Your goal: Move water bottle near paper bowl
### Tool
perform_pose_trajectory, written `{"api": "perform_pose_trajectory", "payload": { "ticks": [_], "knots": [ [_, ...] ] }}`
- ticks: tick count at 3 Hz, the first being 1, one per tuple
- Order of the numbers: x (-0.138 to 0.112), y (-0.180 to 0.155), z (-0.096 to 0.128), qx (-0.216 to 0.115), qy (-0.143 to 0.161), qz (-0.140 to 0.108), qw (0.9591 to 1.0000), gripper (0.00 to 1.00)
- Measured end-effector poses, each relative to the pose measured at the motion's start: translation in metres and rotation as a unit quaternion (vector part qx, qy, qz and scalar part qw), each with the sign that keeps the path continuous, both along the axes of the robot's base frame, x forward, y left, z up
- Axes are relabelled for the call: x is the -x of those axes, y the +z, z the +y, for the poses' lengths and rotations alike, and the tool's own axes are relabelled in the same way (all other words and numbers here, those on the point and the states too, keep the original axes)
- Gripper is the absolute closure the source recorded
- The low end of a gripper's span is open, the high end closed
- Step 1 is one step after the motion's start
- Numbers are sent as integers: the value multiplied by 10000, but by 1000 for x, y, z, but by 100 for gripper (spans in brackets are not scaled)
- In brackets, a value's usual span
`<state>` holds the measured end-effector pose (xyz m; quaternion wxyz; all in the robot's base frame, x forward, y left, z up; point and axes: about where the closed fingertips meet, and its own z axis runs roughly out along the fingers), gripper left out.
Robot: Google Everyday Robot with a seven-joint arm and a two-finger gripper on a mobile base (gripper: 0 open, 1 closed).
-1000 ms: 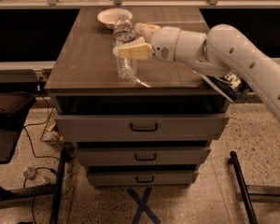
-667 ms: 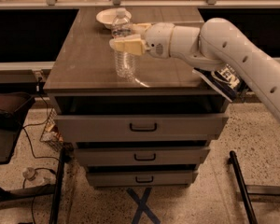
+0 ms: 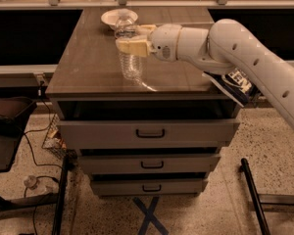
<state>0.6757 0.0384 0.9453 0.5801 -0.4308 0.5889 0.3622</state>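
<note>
Tool: your tool (image 3: 132, 46) is clenched around the upper half of the bottle (image 3: 131, 66)
Bottle: upright over the front part of the table (image 3: 88, 65); you cannot tell whether its base touches the top
Bowl: the bowl (image 3: 110, 18) sits at the far edge, well behind the bottle
Risk, grip: thin ribbed plastic may buckle or slip if you squeeze hard
Risk, reach: carry on too far and you knock the light bowl off the back
Risk, release: let go while it is tilted and it topples and rolls
Table: smooth dark wood grain over drawers (image 3: 149, 131); a blue bag (image 3: 235, 82) lies at the right edge
Room: speckled floor, cables (image 3: 32, 151) at the left
</note>
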Motion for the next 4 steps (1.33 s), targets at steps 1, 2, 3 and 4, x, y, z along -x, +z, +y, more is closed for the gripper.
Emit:
{"api": "perform_pose_trajectory", "payload": {
  "ticks": [1,2,3,4],
  "knots": [
    [1,0,2,-1,19,0,10000,100],
    [1,0,2,-1,19,-1,10000,100],
    [-16,19,-15,144,-221,-193,9995,100],
    [-49,48,-52,60,-791,-177,9967,100]
  ]
}}
